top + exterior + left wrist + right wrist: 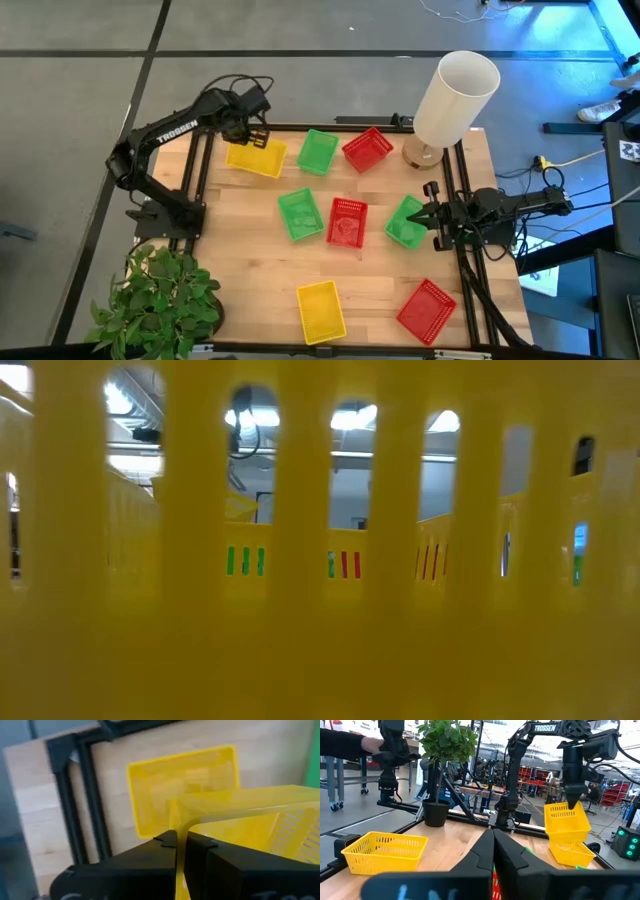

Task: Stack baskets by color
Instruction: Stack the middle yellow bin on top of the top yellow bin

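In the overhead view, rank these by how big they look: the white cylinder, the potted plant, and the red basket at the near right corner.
1. Potted plant, the widest spread.
2. White cylinder; it stands tall toward the camera, so nearness may inflate it.
3. Red basket, clearly the smallest.

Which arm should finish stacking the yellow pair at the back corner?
Left. Its hand is shut on a yellow basket held above the yellow basket on the table. The right hand is shut and empty by a green basket.
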You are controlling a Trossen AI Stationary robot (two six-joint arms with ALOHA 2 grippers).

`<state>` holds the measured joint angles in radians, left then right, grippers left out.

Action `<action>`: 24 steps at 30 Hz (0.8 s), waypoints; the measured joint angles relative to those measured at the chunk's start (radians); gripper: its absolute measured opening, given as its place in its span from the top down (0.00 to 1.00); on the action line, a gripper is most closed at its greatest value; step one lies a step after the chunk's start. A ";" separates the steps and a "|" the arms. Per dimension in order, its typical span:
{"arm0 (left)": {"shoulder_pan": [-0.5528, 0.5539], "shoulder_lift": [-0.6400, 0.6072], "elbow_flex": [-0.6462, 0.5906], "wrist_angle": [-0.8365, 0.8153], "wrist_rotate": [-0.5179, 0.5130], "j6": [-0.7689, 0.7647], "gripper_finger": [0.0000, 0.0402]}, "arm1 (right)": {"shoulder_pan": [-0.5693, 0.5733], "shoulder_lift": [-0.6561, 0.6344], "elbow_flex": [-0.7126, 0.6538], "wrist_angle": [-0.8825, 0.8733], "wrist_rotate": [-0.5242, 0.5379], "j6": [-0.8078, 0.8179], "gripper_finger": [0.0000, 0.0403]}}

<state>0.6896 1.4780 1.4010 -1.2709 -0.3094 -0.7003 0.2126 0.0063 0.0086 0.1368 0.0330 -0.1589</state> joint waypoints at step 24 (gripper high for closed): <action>0.082 0.044 -0.093 0.105 -0.092 -0.029 1.00 | 0.000 0.000 0.000 0.000 0.000 0.001 0.99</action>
<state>0.7714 1.5219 1.3075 -1.1663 -0.4019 -0.7291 0.2123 0.0059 0.0086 0.1371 0.0330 -0.1581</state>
